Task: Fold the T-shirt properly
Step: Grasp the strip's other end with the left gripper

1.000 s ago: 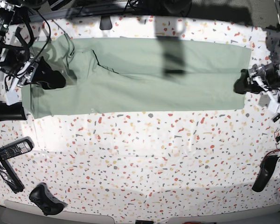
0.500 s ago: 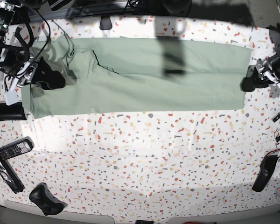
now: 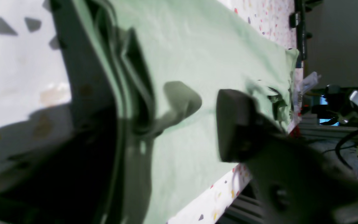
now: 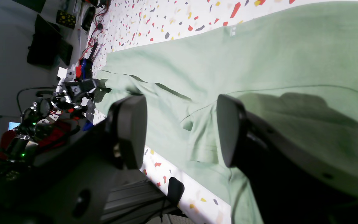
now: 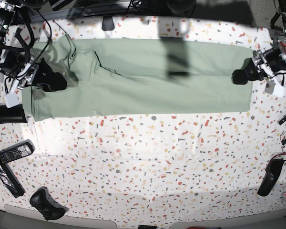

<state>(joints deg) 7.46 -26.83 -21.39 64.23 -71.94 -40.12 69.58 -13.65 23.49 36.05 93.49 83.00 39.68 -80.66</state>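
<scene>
The T-shirt (image 5: 143,78) lies flat as a long band across the far side of the speckled table (image 5: 148,162), reaching from one gripper to the other. The right gripper (image 4: 180,130) hovers over the collar end with its jaws spread and cloth under both fingers, holding nothing. The left gripper (image 5: 241,76) sits on the hem end. In its wrist view the stacked hem edge runs into the gap between one finger (image 3: 241,124) and the dark lower jaw, which still stand apart; whether it has cloth pinched yet I cannot tell.

The risk, as I judge it, lies at that hem. If the left jaws catch only the top layer, lifting would peel the layers apart and spoil the band. If the right gripper lifts late, the cloth would drag and skew.

A second ago the left gripper stood just off the hem edge; now it has moved onto the cloth and its jaws are narrowing. The right gripper has not shifted.
</scene>
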